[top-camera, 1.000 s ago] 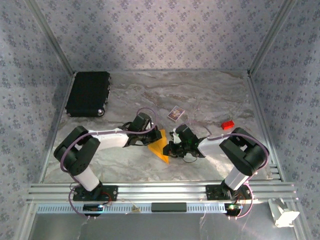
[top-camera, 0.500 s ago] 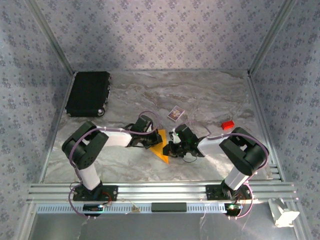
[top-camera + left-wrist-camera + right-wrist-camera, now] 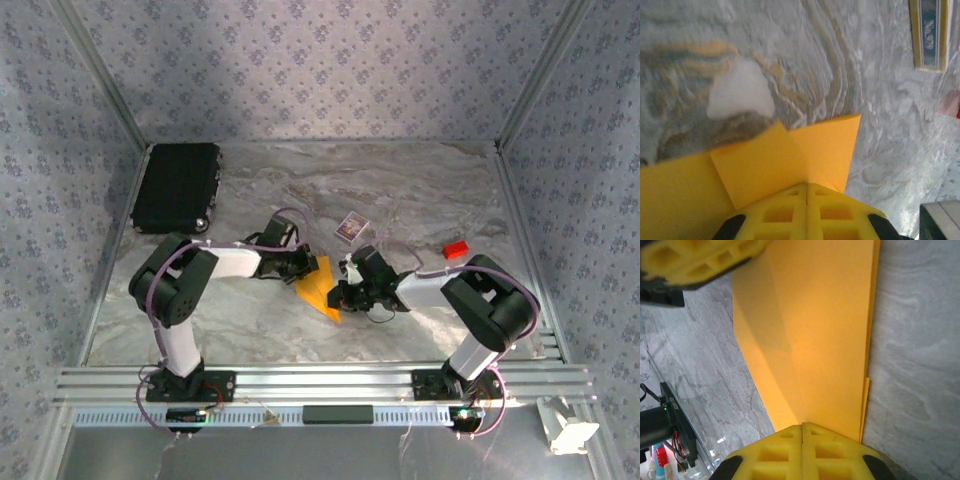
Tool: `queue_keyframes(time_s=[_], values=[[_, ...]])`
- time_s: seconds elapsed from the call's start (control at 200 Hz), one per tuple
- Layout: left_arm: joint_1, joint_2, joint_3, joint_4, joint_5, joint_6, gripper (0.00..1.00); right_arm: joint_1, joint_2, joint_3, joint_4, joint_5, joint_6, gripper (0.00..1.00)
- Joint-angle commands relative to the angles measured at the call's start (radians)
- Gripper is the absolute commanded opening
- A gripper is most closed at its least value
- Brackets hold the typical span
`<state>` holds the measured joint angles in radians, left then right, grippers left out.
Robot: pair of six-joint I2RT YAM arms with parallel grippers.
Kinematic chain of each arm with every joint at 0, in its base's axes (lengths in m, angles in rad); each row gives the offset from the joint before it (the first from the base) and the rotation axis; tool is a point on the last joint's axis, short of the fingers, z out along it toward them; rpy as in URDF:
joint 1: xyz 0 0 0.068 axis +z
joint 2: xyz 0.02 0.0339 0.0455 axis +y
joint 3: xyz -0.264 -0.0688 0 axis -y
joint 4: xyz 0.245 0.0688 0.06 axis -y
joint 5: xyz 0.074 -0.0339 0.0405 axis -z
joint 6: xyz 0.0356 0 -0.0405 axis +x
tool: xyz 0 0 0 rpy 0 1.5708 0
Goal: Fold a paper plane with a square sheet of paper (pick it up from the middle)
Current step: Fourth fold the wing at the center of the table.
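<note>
Lying folded on the marble table (image 3: pixel 420 190), the orange-yellow paper (image 3: pixel 318 288) sat between my two grippers, a little in front of the table's middle. It was a long shape with one point toward my bases, and a triangular flap was turned over on its upper layer. Since one second before, it had stayed at almost the same place, but its left edge reached a bit more to the left.

My left gripper (image 3: pixel 806 192) had its jaws pressed together, the tips against the paper's left side. My right gripper (image 3: pixel 802 432) was also pressed together, the tips at the paper's narrow end. I could not tell if a layer was caught between the jaws of either one.

My left arm had changed most: its elbow had come nearer to the paper and the gripper had gone slightly farther from my bases. My right arm had hardly moved.

Beyond the paper lay the small patterned card (image 3: pixel 351 227), to the right the red block (image 3: pixel 456 250), and in the far left corner the black case (image 3: pixel 178 187), all unmoved.
</note>
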<state>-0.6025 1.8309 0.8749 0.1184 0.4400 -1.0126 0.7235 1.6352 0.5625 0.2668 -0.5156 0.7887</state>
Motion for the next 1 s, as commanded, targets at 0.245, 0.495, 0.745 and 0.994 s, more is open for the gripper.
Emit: queue_keyframes(time_s=[0.245, 0.495, 0.745, 0.994], values=[[0.12, 0.085, 0.051, 0.023, -0.029, 0.069, 0.0, -0.016, 0.025, -0.043, -0.294, 0.082, -0.058, 0.0], [0.165, 0.08, 0.069, 0.021, -0.021, 0.106, 0.0, -0.017, 0.055, -0.024, -0.315, 0.071, -0.08, 0.0], [0.173, 0.064, 0.09, -0.011, -0.041, 0.121, 0.0, -0.018, 0.053, -0.013, -0.314, 0.057, -0.083, 0.0], [0.166, -0.107, 0.055, -0.063, -0.088, 0.142, 0.06, -0.025, 0.05, 0.007, -0.331, 0.048, -0.1, 0.0]])
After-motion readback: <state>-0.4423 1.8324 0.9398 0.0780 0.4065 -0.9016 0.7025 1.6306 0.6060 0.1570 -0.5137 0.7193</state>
